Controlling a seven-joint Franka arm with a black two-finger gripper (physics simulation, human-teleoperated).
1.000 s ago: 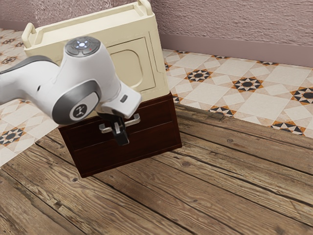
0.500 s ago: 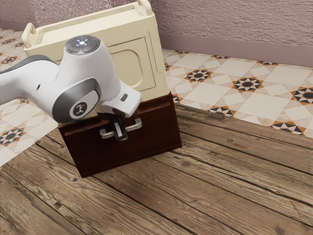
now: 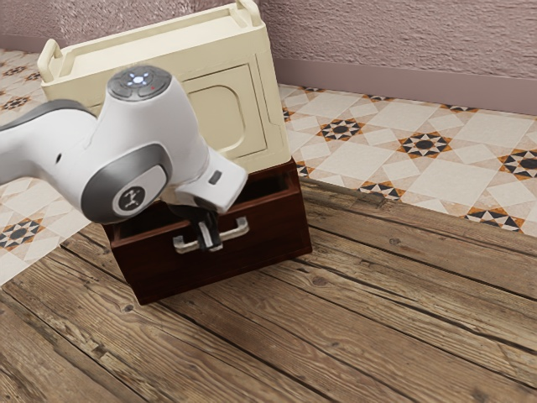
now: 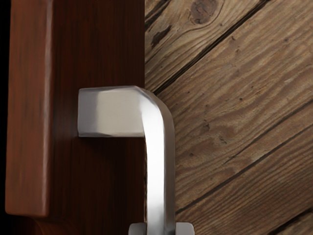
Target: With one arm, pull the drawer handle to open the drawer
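Observation:
My gripper (image 3: 210,242) is at the middle of the silver drawer handle (image 3: 240,227), on the front of the dark red-brown drawer (image 3: 273,222). The drawer stands partly open, its dark inside visible behind the front's top edge. In the wrist view the bent metal handle (image 4: 156,171) runs out from the drawer front (image 4: 73,44), and the gripper (image 4: 161,229) has a grey fingertip against each side of the bar, closed on it. My hand and forearm hide part of the drawer's top edge in the exterior view.
A cream cabinet (image 3: 262,109) with raised end rails sits directly above the drawer unit. Wooden planks (image 3: 361,311) spread in front, with patterned tiles (image 3: 369,151) and a pinkish wall (image 3: 403,42) behind.
The drawer front has come outward from the cabinet, exposing the inside. My hand first moved onto the handle, then shifted outward together with it.

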